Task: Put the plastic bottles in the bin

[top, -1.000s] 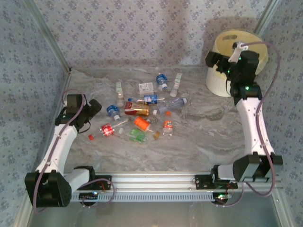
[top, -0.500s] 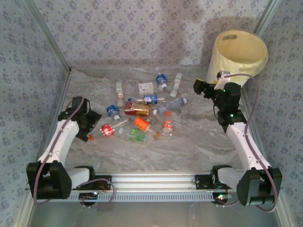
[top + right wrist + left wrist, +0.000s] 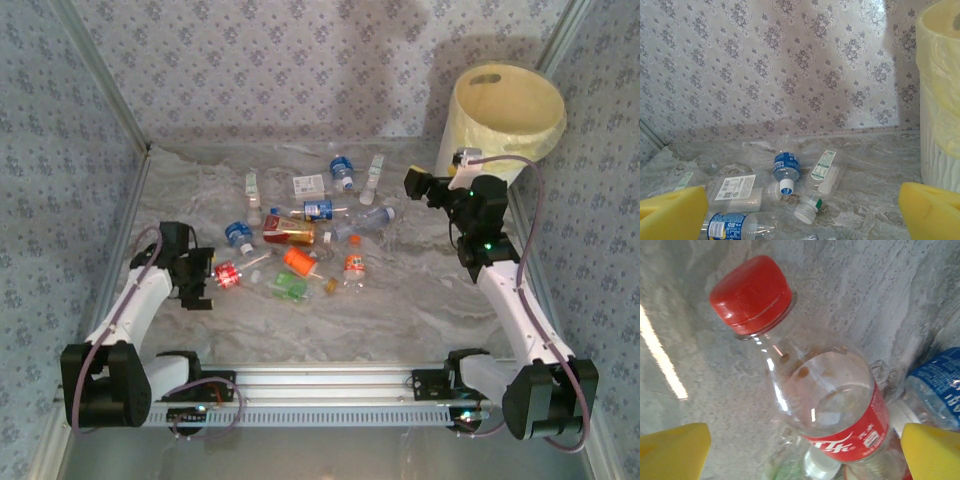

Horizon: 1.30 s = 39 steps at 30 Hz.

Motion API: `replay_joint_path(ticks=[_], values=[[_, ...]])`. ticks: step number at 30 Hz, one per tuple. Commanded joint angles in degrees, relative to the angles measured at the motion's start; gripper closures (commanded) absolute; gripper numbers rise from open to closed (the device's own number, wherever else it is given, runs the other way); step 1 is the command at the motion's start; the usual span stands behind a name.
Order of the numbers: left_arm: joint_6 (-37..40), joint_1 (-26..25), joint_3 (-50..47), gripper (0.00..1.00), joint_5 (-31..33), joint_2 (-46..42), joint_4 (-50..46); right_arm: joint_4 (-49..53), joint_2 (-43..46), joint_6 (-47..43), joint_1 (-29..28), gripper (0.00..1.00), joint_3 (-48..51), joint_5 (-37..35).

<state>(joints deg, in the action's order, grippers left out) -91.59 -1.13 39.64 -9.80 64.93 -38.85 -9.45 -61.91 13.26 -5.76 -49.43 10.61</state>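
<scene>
A clear bottle with a red cap and red label (image 3: 830, 405) lies on the marble table between the spread yellow pads of my left gripper (image 3: 802, 455), which is open. From above, this bottle (image 3: 227, 274) lies just right of the left gripper (image 3: 205, 272). More plastic bottles lie scattered mid-table: blue-labelled (image 3: 341, 172), orange (image 3: 298, 262), green (image 3: 288, 288). My right gripper (image 3: 412, 186) hangs open and holds nothing, left of the cream-yellow bin (image 3: 500, 120). It faces a blue-labelled bottle (image 3: 786, 170) and a green-capped one (image 3: 822, 185). The bin's wall (image 3: 940, 100) rises at the right.
A red and yellow carton (image 3: 288, 232) lies among the bottles. A flat white-labelled bottle (image 3: 735, 192) and another blue-labelled one (image 3: 735, 225) lie near the right gripper. Patterned walls close in the table at the back and both sides. Bare marble lies in front of the bin.
My right gripper came off the bin's top and dropped slightly, still well above the table, left of it. My left gripper moved nearer and right, down onto the red-labelled bottle.
</scene>
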Motion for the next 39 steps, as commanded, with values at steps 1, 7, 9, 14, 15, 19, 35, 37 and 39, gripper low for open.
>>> replay_joint_path(ticks=[1, 7, 9, 14, 15, 19, 35, 37, 39], values=[[-7.8, -0.2, -4.0, 0.02, -1.5, 0.4, 7.3, 0.4, 0.7, -1.6, -0.7, 0.0, -1.4, -1.3], [-10.3, -0.4, -6.2, 0.05, -0.3, 2.2, 13.7, 1.1, 0.3, -2.0, -1.6, 0.0, -2.2, -1.3], [-10.4, -0.5, -6.6, 0.07, 0.3, 2.8, 15.0, 1.5, 0.4, -2.3, -2.0, 0.0, -2.3, -1.6], [-11.8, -1.0, -9.0, 0.15, 1.0, 4.9, 19.2, 3.3, 0.3, -4.0, -2.6, 0.0, -2.7, -2.7], [-11.9, -1.1, -9.5, 0.18, 1.1, 5.2, 20.2, 3.5, 0.3, -4.3, -2.8, 0.0, -2.8, -2.9], [-11.0, -1.2, -10.7, 0.25, 3.6, 5.2, 22.5, 4.6, 0.2, -5.1, -3.5, 0.0, -3.2, -3.2], [1.9, -1.2, -10.1, 0.47, 8.8, -2.5, 21.8, 5.3, -1.2, -7.5, -5.4, 0.0, -3.8, -5.8], [4.3, -1.2, -8.4, 0.48, 9.8, -5.4, 20.1, 4.7, -1.4, -6.7, -5.6, 0.0, -3.9, -5.7], [5.7, -1.2, -6.6, 0.49, 10.1, -8.0, 19.0, 4.0, -1.7, -5.5, -5.9, 0.0, -3.8, -6.7]])
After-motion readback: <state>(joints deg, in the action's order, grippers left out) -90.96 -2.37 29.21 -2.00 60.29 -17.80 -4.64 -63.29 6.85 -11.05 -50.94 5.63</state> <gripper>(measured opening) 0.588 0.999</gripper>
